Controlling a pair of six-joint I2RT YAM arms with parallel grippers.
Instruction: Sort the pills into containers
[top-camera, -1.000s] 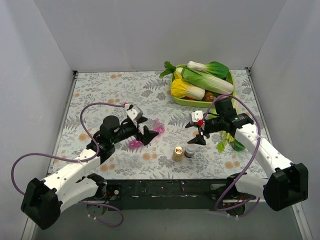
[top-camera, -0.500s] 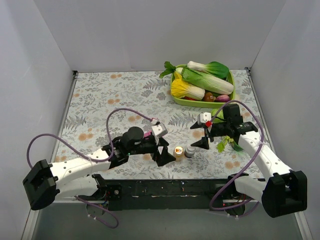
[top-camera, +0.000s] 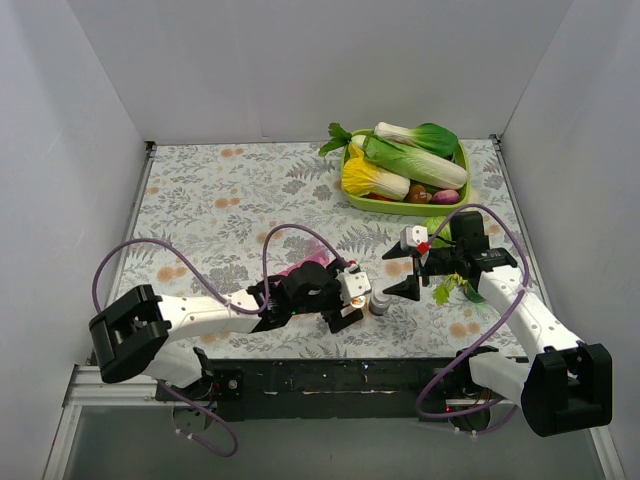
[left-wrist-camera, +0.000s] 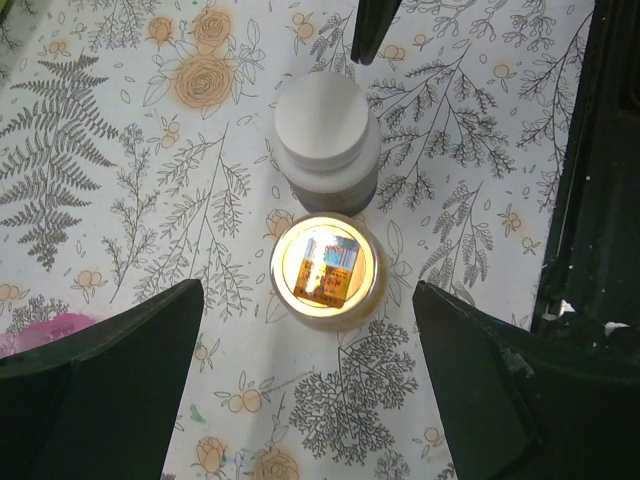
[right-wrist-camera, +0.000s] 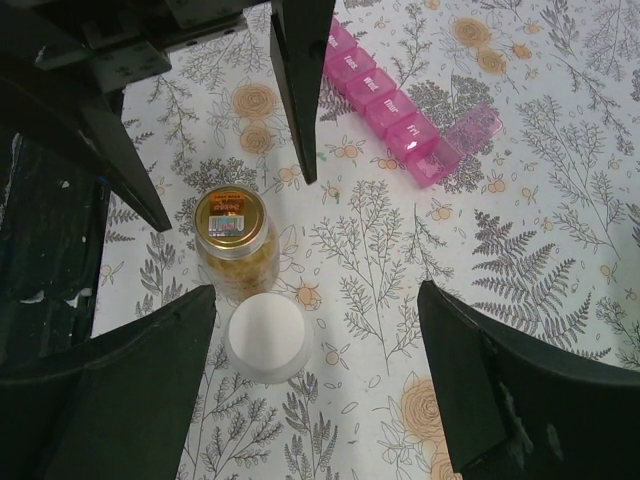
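Observation:
A glass pill bottle with a gold lid (left-wrist-camera: 325, 272) stands on the floral table beside a white-lidded bottle (left-wrist-camera: 327, 135). My left gripper (left-wrist-camera: 308, 298) is open above the gold-lidded bottle, one finger on each side. My right gripper (right-wrist-camera: 315, 295) is open and empty beside the white-lidded bottle (right-wrist-camera: 268, 335) and the gold-lidded one (right-wrist-camera: 232, 240), which holds yellowish pills. The pink organiser strip (right-wrist-camera: 400, 100) lies beyond, one end lid open. In the top view my left gripper (top-camera: 352, 300) partly hides the gold-lidded bottle, and my right gripper (top-camera: 397, 272) is right of the white-lidded bottle (top-camera: 380, 302).
A green tray (top-camera: 400, 207) of vegetables stands at the back right. A leafy green sprig (top-camera: 455, 285) lies under my right arm. The pink organiser (top-camera: 298, 268) peeks out behind my left arm. The table's black front edge (left-wrist-camera: 600, 200) is close to the bottles.
My left arm has swung from the pink organiser to the right and nearer, ending over the gold-lidded bottle. My right gripper has shifted slightly right.

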